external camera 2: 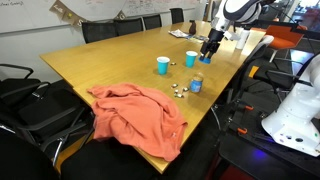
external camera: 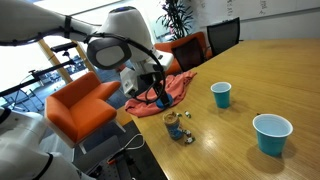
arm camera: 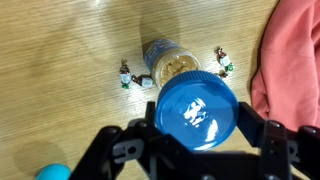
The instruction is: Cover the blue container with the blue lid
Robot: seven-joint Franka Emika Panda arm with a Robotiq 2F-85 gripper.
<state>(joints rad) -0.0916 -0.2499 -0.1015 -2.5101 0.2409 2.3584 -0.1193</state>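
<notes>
My gripper [arm camera: 205,132] is shut on the blue lid [arm camera: 196,108], a flat round bright-blue disc held between both fingers. The blue container [arm camera: 168,62] stands upright on the wooden table, its yellowish top open, just beyond the lid's far edge in the wrist view. In both exterior views the gripper [external camera: 157,93] [external camera 2: 208,50] holds the lid [external camera: 163,101] [external camera 2: 205,58] in the air, above and to one side of the container [external camera: 175,125] [external camera 2: 197,84], not touching it.
An orange-pink cloth [arm camera: 296,60] [external camera 2: 140,115] lies near the container. Two teal cups of the same size stand on the table [external camera 2: 110,60]. Small wrapped items [arm camera: 124,73] [arm camera: 222,62] lie beside the container. Black chairs [external camera: 80,105] stand at the table edge.
</notes>
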